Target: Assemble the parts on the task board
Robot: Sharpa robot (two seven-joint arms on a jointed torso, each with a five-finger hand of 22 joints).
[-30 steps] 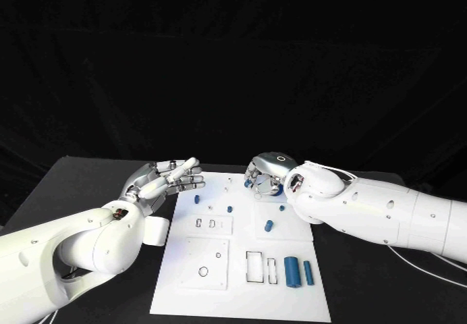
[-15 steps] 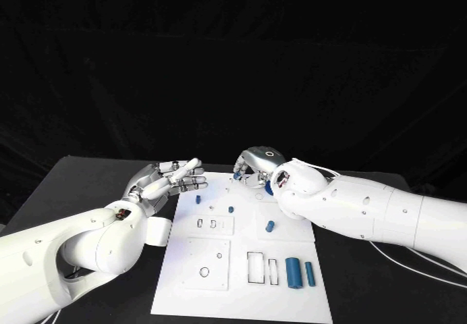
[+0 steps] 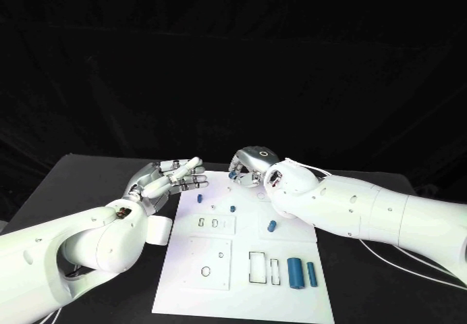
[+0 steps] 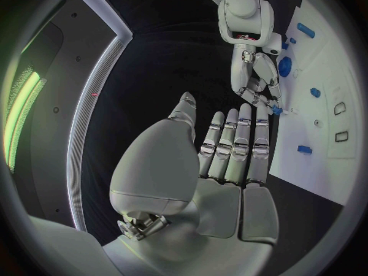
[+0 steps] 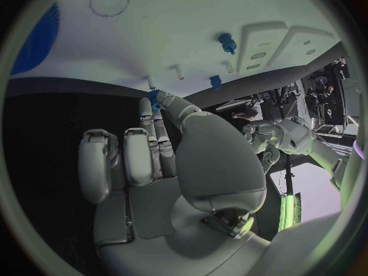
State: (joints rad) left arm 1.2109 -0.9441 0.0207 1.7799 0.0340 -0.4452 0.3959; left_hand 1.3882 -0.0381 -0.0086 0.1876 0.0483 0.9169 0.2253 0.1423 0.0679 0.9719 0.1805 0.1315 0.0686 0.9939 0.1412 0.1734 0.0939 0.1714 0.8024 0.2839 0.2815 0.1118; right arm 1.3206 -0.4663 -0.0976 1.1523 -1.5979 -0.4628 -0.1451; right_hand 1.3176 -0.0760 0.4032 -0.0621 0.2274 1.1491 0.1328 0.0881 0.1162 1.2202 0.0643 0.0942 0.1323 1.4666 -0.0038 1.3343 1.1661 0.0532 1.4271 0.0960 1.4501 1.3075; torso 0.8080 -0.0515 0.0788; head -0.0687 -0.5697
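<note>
The white task board (image 3: 243,283) lies lengthwise in the middle of the black table. My right hand (image 3: 251,165) hovers over the board's far edge, and its thumb and a finger pinch a small blue part (image 5: 154,97). The left wrist view shows that part (image 4: 276,110) at the same fingertips. My left hand (image 3: 171,177) is held off the board's far left corner, fingers stretched out and holding nothing. Small blue pegs (image 3: 198,199) (image 3: 233,208) (image 3: 271,225) stand or lie on the board's far half. Two larger blue cylinders (image 3: 295,272) (image 3: 312,273) lie near its right front.
Rectangular and round recesses (image 3: 255,266) are cut into the board's near half. My right forearm (image 3: 350,209) crosses over the board's far right corner. A larger round blue part (image 4: 285,66) sits on the board under my right hand. Bare black table (image 3: 97,182) surrounds the board.
My right hand has moved left along the board's far edge, with its forearm swinging further over the board. My left hand has hardly shifted.
</note>
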